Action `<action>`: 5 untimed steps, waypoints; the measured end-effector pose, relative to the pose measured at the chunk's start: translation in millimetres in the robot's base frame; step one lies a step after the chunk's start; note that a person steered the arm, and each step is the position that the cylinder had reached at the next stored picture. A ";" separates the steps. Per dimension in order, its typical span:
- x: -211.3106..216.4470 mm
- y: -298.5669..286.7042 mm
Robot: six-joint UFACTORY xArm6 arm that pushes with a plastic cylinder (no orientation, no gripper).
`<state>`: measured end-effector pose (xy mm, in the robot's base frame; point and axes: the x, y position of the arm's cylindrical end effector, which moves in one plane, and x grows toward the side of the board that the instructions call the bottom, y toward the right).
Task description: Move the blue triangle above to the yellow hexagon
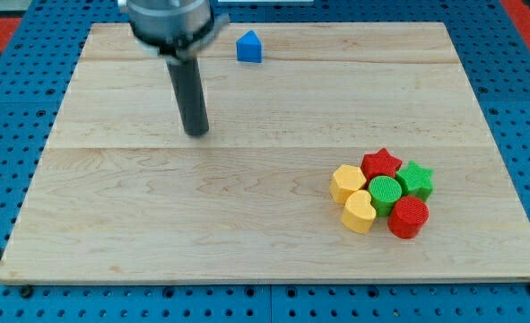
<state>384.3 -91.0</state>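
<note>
The blue triangle [248, 47] sits near the view's top, a little left of centre. The yellow hexagon [346, 182] lies at the view's lower right, at the left edge of a tight cluster of blocks. My tip [196, 132] rests on the board left of and below the blue triangle, well apart from it, and far to the left of the yellow hexagon. The rod rises from the tip to the arm's head at the view's top.
The cluster by the hexagon holds a red star [381, 163], a green star [416, 178], a green cylinder [385, 192], a yellow heart [359, 213] and a red cylinder [408, 216]. The wooden board [157, 224] lies on a blue pegboard surface.
</note>
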 end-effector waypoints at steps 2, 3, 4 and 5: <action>-116.3 145.9; -183.7 140.7; -191.2 84.9; -163.3 66.8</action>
<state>221.0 -24.1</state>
